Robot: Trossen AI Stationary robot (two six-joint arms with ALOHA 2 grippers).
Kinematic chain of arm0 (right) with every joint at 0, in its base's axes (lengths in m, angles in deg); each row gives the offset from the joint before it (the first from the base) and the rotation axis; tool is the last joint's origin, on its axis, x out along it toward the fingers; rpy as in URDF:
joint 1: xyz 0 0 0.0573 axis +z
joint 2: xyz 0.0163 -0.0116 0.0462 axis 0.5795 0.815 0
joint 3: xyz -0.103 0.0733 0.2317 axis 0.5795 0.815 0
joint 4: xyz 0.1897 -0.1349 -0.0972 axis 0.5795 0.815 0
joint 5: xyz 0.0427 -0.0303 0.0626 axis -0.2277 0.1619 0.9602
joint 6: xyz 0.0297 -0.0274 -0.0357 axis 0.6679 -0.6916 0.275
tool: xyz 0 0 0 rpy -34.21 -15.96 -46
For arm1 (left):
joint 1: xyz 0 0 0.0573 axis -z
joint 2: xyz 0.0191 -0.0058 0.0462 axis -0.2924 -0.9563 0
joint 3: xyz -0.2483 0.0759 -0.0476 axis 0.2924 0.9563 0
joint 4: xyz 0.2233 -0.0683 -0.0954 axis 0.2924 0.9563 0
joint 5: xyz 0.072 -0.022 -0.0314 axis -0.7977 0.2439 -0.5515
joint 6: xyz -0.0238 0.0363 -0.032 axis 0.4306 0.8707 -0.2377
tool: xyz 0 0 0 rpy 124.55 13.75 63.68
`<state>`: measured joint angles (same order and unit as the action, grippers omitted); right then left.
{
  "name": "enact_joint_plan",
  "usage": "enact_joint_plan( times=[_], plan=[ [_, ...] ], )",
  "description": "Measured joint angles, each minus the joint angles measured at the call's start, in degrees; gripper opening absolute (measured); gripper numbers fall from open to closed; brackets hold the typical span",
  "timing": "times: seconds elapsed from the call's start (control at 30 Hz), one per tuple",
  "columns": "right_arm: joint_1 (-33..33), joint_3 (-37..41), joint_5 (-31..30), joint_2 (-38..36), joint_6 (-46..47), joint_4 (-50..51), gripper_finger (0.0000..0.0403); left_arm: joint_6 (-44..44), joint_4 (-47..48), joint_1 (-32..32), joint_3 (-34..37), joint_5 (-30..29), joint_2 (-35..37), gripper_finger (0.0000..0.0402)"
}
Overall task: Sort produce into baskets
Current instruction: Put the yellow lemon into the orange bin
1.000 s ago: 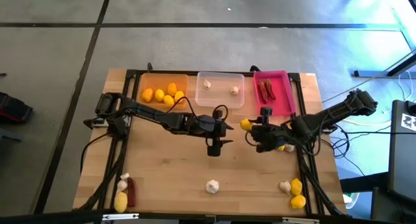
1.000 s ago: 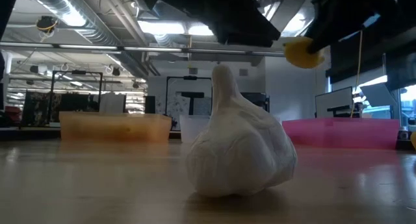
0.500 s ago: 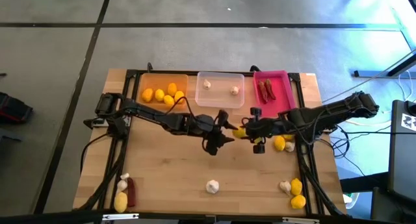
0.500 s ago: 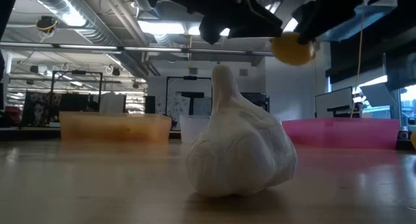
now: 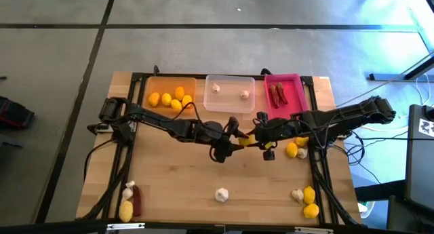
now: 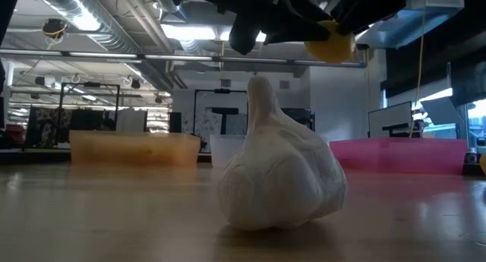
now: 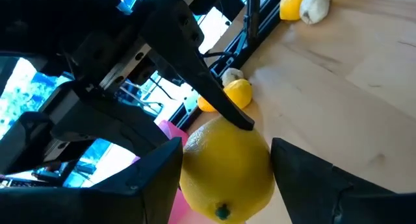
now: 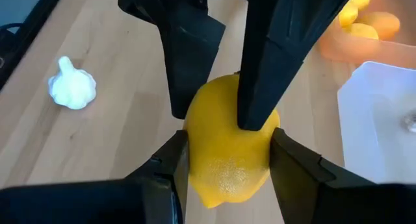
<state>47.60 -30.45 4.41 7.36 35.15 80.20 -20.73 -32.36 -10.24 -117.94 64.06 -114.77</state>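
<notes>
Above the middle of the tabletop [image 5: 176,173], both the left gripper [image 5: 235,138] and right gripper [image 5: 256,137] have their jaws around one lemon [image 5: 247,139], held aloft.

Yellow lemon [image 8: 227,139], white garlic [image 6: 281,171], orange tray [image 5: 171,81], pink tray [image 5: 296,98]

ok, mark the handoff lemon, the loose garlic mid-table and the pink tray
lemon [image 8: 227,143], right wrist view, middle of its rind
garlic bulb [image 6: 282,175], low view, body
pink tray [image 5: 296,102], high view, right rim
</notes>
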Motion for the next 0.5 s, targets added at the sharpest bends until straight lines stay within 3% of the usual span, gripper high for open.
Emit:
enact_joint_plan(
  times=[0.5],
  plan=[
    [0.04, 0.04, 5.25, -0.01, 0.73, -3.24, 0.0154, -0.64, 0.41, 0.92, -0.02, -0.07, 0.13, 0.0231]
  ],
)
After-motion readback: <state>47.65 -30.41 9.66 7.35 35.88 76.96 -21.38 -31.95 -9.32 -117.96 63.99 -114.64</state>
